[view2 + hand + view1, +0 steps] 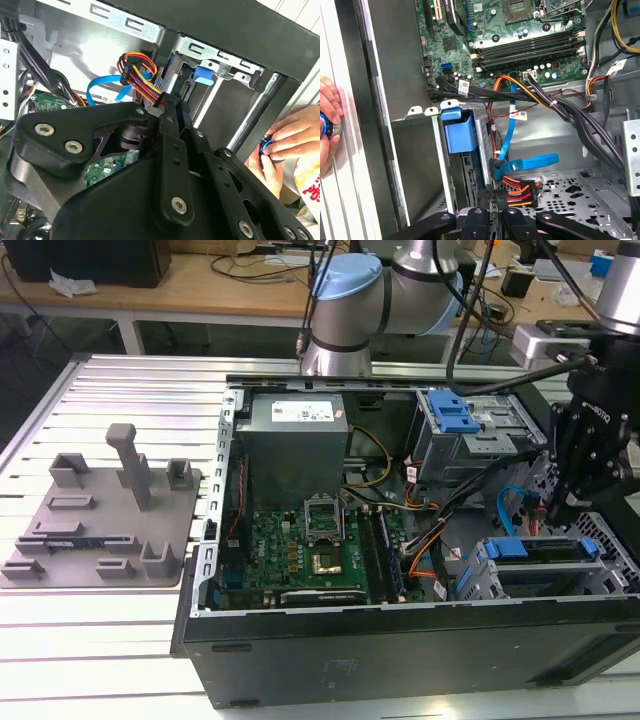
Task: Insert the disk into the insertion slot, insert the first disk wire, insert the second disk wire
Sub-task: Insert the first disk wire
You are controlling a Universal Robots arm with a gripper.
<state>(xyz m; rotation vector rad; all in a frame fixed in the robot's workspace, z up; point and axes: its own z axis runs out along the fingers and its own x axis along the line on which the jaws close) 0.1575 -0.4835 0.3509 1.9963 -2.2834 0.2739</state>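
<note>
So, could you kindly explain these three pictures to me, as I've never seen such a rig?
A robot arm works over an open computer case on a slotted metal table. The exterior view shows everything from off the arm; both wrist views come from cameras riding near its gripper. A grey fixture plate lies beside the case. The disk, in its blue carrier, already sits in the insertion slot. The gripper is down at the orange-and-black wire plug, next to the light-blue second disk wire. A person's hand holds something small and blue beside the case.

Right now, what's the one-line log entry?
disk: in insertion slot | gripper: at orange-and-black wire plug | second disk wire: looped beside | hand: beside case
</note>
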